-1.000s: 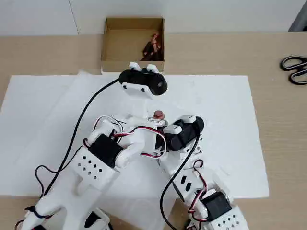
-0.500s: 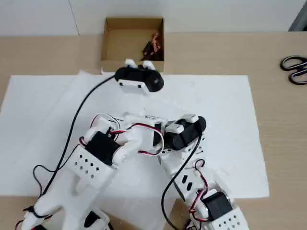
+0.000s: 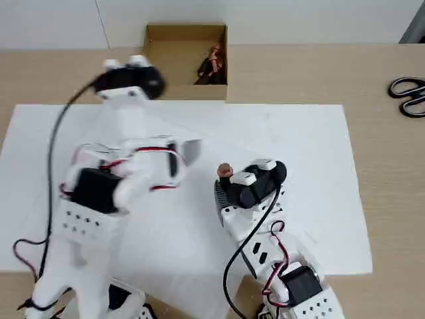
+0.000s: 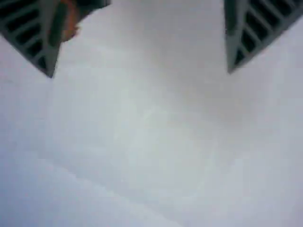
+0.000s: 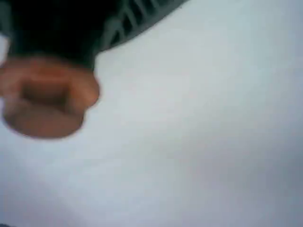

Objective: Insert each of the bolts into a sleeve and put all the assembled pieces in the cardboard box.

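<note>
Left tool (image 4: 139,71) – fingers apart, above the white paper (image 3: 312,146) | Right tool (image 3: 222,186) – clamped on a copper-coloured piece (image 3: 224,171), near the paper's middle | cardboard box (image 3: 154,66) beyond the paper's far edge, assembled pieces (image 3: 211,63) against its right wall | scissors (image 3: 408,94) at the tabletop's (image 3: 385,199) right edge

Scissors (image 3: 406,94) cut by edge, box contents (image 3: 211,64) too small to tell

High camera: fixed overhead, looks down on white paper sheet (image 3: 319,153). Left wrist camera: close above sheet, between spread fingers of left gripper (image 4: 138,73). Right wrist camera: closer still, copper-coloured bolt (image 5: 45,97) at lens. All share sheet.
</note>
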Action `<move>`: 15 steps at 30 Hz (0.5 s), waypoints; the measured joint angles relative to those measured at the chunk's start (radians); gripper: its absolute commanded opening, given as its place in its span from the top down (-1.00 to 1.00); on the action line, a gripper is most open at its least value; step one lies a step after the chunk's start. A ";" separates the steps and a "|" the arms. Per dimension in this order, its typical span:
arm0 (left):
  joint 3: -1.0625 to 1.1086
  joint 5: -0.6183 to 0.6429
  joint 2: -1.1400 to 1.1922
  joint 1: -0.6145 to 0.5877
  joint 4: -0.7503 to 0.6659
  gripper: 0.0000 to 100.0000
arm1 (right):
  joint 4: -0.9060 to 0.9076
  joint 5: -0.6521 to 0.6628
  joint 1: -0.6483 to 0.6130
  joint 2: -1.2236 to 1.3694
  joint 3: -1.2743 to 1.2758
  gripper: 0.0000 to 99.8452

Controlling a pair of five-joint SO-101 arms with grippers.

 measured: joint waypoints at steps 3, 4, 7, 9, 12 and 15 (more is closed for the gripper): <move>-0.003 -0.127 0.000 -0.101 0.097 0.55 | 0.000 0.005 0.083 0.002 -0.018 0.99; -0.003 -0.190 0.000 -0.140 0.118 0.55 | 0.000 0.023 0.112 0.002 -0.037 0.99; -0.003 -0.376 0.000 -0.241 0.147 0.55 | 0.000 0.095 0.160 0.032 -0.126 0.99; -0.003 -0.433 0.000 -0.279 0.149 0.55 | 0.000 0.127 0.178 0.097 -0.195 0.99; -0.003 -0.453 0.000 -0.308 0.149 0.55 | -0.009 0.146 0.190 0.249 -0.331 0.99; -0.003 -0.463 0.000 -0.315 0.149 0.55 | -0.094 0.147 0.189 0.465 -0.499 0.99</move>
